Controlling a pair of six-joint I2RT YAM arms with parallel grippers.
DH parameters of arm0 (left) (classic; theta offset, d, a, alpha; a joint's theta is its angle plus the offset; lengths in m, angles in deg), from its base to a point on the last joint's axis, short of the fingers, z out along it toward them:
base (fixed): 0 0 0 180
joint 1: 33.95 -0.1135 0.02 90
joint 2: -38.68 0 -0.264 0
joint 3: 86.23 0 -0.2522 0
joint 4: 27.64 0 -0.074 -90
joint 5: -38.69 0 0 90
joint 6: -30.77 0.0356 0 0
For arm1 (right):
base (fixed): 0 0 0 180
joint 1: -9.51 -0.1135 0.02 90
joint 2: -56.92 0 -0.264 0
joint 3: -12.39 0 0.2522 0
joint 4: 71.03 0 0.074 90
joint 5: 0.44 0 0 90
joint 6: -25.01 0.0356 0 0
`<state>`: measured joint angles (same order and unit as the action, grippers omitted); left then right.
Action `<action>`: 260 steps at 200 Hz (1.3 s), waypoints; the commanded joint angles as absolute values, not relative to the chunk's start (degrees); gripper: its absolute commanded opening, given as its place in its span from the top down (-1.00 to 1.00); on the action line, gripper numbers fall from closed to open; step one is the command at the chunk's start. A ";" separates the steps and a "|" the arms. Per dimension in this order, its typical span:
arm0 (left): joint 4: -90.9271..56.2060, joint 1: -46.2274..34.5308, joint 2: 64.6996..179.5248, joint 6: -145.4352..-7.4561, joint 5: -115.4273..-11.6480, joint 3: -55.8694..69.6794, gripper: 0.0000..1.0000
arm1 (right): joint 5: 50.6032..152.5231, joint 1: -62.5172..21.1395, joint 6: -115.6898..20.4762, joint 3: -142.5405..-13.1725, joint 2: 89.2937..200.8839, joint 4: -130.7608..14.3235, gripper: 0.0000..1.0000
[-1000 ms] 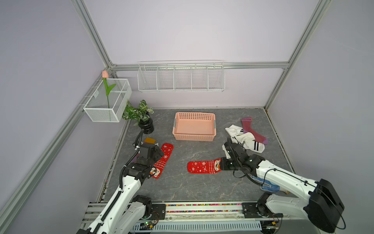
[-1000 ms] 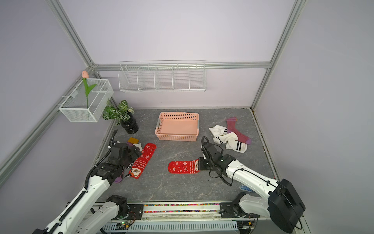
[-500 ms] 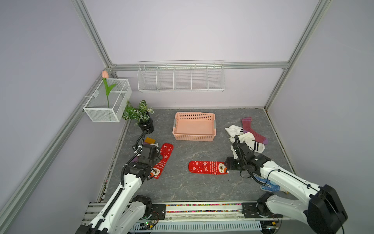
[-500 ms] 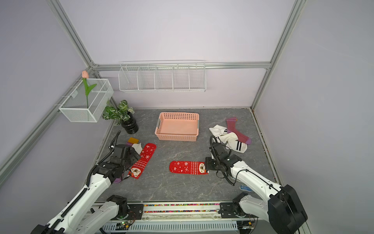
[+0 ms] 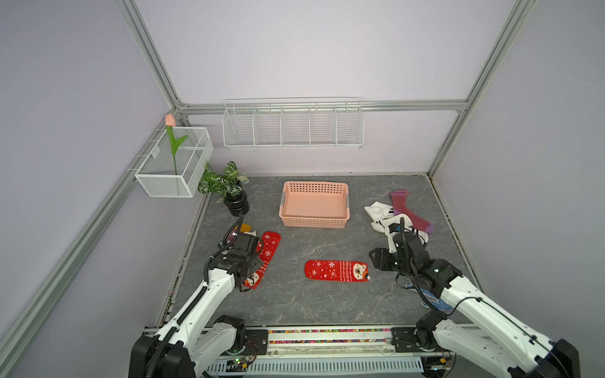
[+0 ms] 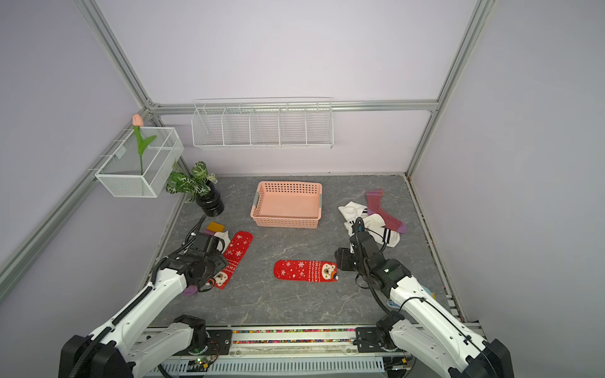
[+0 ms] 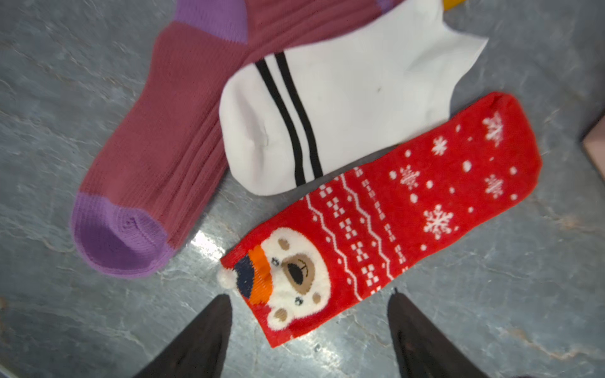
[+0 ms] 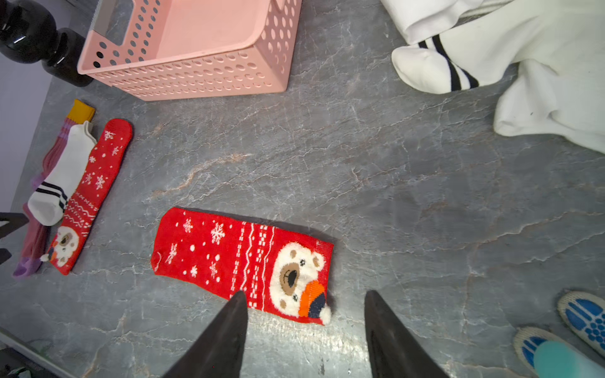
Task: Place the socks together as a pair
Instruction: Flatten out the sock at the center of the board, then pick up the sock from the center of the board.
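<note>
One red snowflake sock [image 5: 337,270] [image 6: 306,270] [image 8: 242,261] lies flat mid-table, bear end toward my right gripper [image 8: 304,292]. That gripper is open and empty, just behind the bear end. The matching red sock [image 7: 393,209] [image 5: 267,252] lies at the left beside a white black-striped sock [image 7: 327,108] and a maroon purple-toed sock [image 7: 170,137]. My left gripper [image 7: 310,294] hovers open over that sock's bear end, a finger on each side. Two white striped socks [image 5: 384,217] and a maroon sock [image 5: 407,209] are piled at the back right.
A pink perforated basket [image 5: 314,222] stands at the back centre. A black pot with a plant [image 5: 236,204] stands at the back left. Blue dotted footwear lies under my right arm near the front right. Wire racks hang on the walls.
My right gripper opened, let go of the middle red sock and drew back to the right. The sock now lies flat. My left gripper's fingers narrowed a little over the left red sock.
</note>
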<state>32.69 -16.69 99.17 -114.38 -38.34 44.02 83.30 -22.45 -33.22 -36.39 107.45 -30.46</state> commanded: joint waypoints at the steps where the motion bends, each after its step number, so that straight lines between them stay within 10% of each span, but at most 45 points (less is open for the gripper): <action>1: 35.31 -16.99 100.62 -117.43 -40.59 45.10 -0.42 | 81.95 -22.38 -31.62 -34.35 106.42 -33.07 -0.19; 194: 21.49 -16.98 93.83 -123.86 -44.54 58.56 0.26 | 81.89 -22.39 -28.96 -31.07 103.55 -35.68 -0.19; 260: 20.50 -16.98 91.57 -124.87 -51.58 57.16 0.90 | 84.65 -24.77 -28.50 -30.63 103.98 -40.65 -0.21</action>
